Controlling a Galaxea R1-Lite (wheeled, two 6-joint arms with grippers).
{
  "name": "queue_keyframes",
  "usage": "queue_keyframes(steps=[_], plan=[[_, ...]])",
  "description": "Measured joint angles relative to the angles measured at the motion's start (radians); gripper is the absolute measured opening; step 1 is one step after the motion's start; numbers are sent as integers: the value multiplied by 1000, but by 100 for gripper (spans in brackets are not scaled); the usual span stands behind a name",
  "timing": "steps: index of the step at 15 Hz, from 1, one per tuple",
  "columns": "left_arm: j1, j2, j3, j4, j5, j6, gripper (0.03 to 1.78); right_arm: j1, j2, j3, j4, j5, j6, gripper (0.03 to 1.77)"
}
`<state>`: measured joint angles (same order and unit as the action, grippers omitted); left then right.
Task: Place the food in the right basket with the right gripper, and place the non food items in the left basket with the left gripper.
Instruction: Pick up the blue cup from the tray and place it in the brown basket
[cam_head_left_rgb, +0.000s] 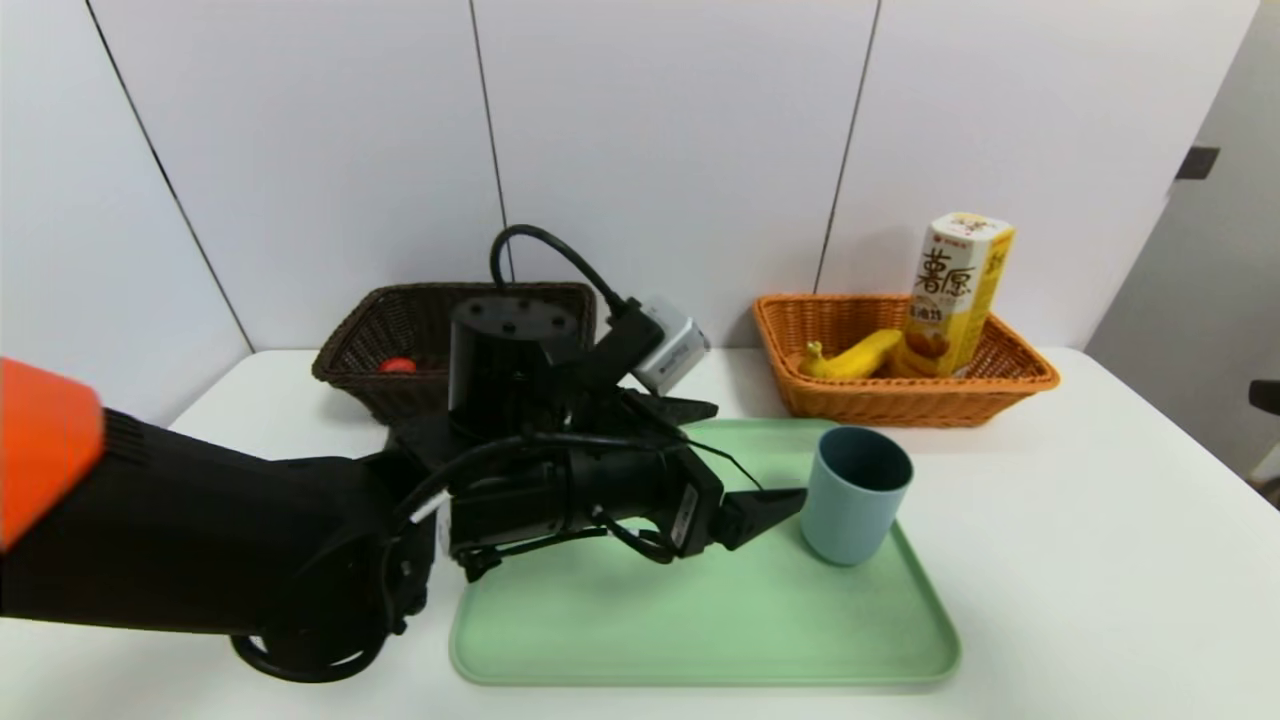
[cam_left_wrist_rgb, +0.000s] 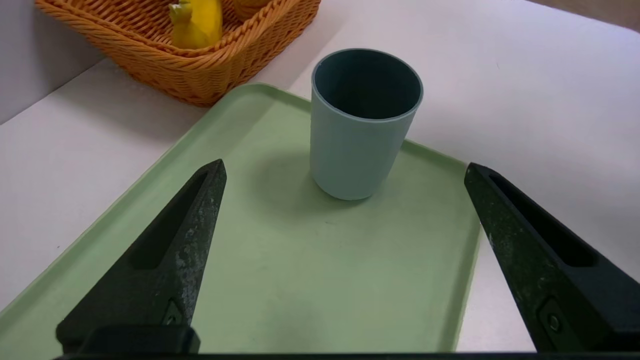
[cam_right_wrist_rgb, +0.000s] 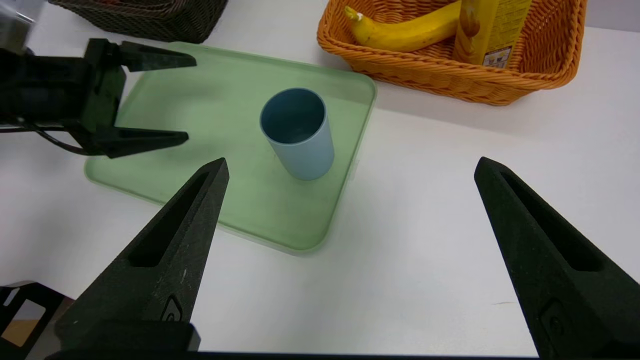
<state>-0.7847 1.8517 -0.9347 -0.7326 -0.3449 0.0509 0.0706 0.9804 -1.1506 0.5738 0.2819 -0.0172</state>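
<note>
One cup, head view: we see the grey-blue cup (cam_head_left_rgb: 855, 515) upright on the green tray (cam_head_left_rgb: 700, 640), by its right edge; it seems the last non-food item to move.
Left gripper, head view: we have it (cam_head_left_rgb: 760, 450) above the tray, its fingers spread and empty, one tip close to the cup; a low sideways swing could knock the cup over.
Dark basket, head view: our left arm partly covers this basket (cam_head_left_rgb: 375, 395) beyond the tray's far left; a red item (cam_head_left_rgb: 397, 366) shows inside, and a blind drop could land the cup on it or the rim.
Orange basket, head view: beyond the tray's far right, it (cam_head_left_rgb: 900, 405) holds the banana (cam_head_left_rgb: 855, 358) and the snack box (cam_head_left_rgb: 955, 300); a wide lift with the cup could topple that tall box.
Cup, left wrist view: it stands off-centre between our spread fingers over the tray; closing without lining up could shove it off the edge.
Right gripper, right wrist view: idle, fingers spread on nothing, it (cam_right_wrist_rgb: 351, 159) hangs off the tray's right side; straying inward, it could meet our left one.
</note>
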Motion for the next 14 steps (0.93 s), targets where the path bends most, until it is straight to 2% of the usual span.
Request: queue_keyframes(steps=[3,9,14], plan=[[-26,96,-7,-92,-10,45,169,-9,1,0,1,0,0,169],[-52,195,-46,-102,-43,32,169,-21,1,7,3,0,0,169],[-83,281,-171,-96,-40,13,169,-28,1,12,-1,0,-2,169]])
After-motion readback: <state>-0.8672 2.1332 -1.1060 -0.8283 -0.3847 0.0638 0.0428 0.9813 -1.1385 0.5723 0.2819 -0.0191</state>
